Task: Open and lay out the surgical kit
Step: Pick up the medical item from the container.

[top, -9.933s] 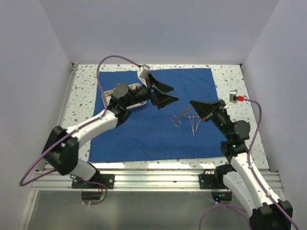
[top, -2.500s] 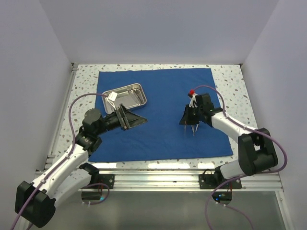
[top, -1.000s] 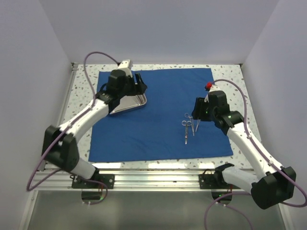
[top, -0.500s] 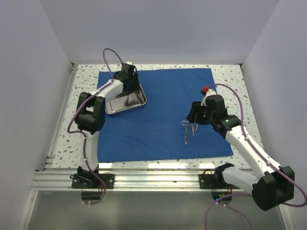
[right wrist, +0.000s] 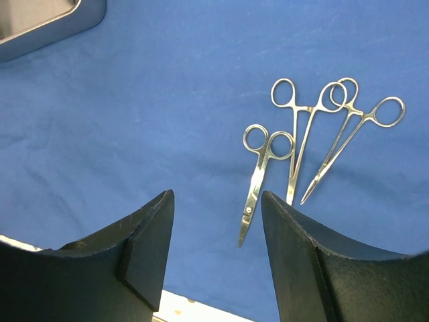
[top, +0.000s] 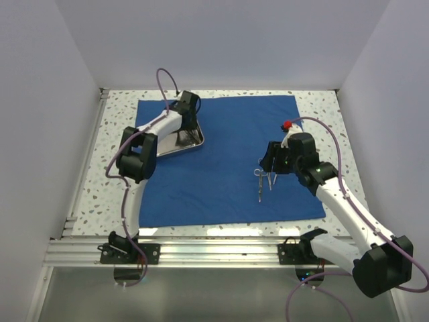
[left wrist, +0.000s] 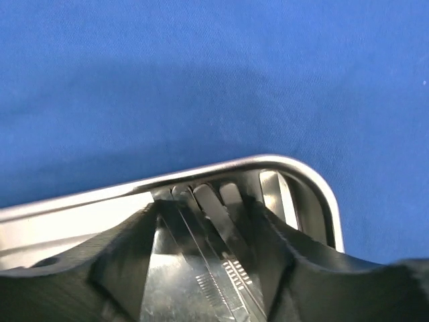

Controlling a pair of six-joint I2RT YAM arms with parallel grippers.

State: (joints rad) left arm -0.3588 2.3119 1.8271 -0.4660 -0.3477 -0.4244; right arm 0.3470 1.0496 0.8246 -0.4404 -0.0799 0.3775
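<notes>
Since half a second back, left gripper (top: 188,107) has shifted a little right and now sits over the far right corner of the tray (top: 184,139); right gripper (right wrist: 216,198) barely moved, tray and cloth unchanged

Count: 1 blue cloth (top: 221,181) spread flat on the speckled table (top: 322,107); 1 steel tray, upper left of the cloth; 3 ring-handled tools lying on the cloth right of centre, namely 1 short pair of scissors (right wrist: 258,178) and 2 longer clamps (right wrist: 298,154) (right wrist: 335,154), rings away from the wrist camera, tips converging, the clamps' rings overlapping

Left fingers (left wrist: 120,268) stand apart inside the tray, slim flat steel strips (left wrist: 214,221) lying between them; no contact visible. Right fingers (right wrist: 144,241) apart over the cloth, scissors' blade showing between them, near the right one

Hard to read: strips overlap and are cut by the frame bottom, number uncertain. Top view: the tray's left part is hidden under the left arm. Left wrist view shows one rounded tray corner only
</notes>
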